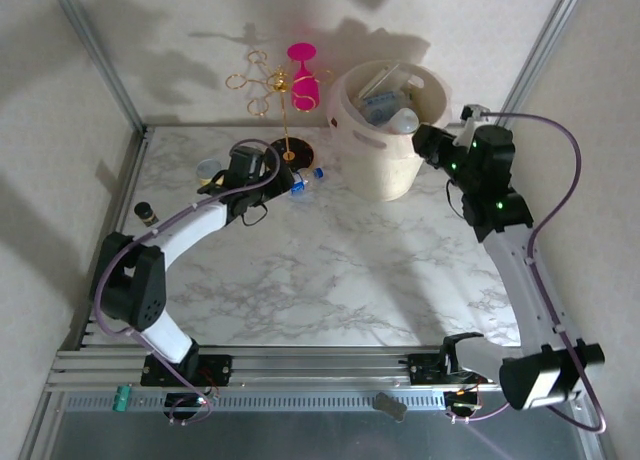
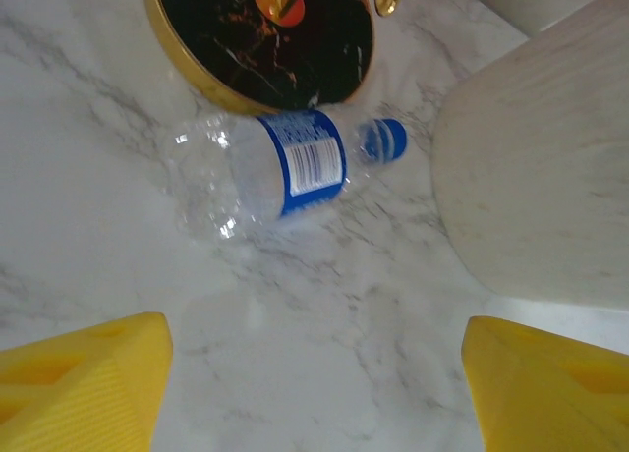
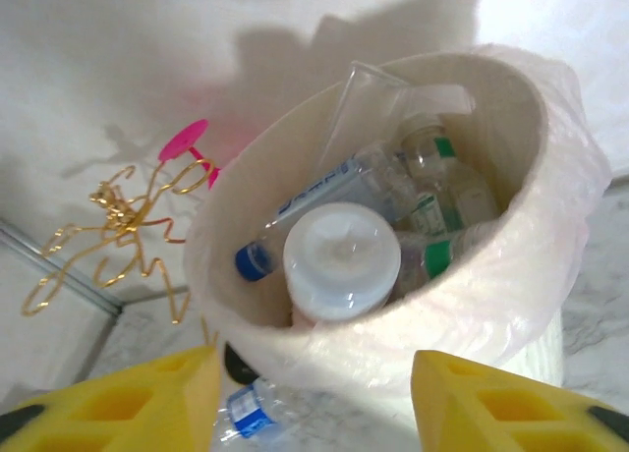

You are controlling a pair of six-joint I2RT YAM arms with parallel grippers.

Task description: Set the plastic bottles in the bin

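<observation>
Left hand [image 2: 313,388], released and empty, faces the clear bottle [image 2: 280,167] lying ahead on the worktop [image 2: 88,246], long axis running finger to finger, blue cap [image 2: 385,140] toward the bin [image 2: 550,177].

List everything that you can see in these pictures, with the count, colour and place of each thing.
bottle on table: one, clear with blue label and cap, lying beside the stand's base
bottles in bin: several, mostly clear, blue, green and white parts; exact count unclear
bin: one, cream, far right of table
wire stand: one, gold, black round base, far middle
glass: one, pink, on the stand
round tub: one, pale, far left
vial: one, dark, left edge
table: one, white-grey marble
left gripper: yellow fingers, open, facing the lying bottle
right gripper: yellow fingers, open, at the bin
</observation>
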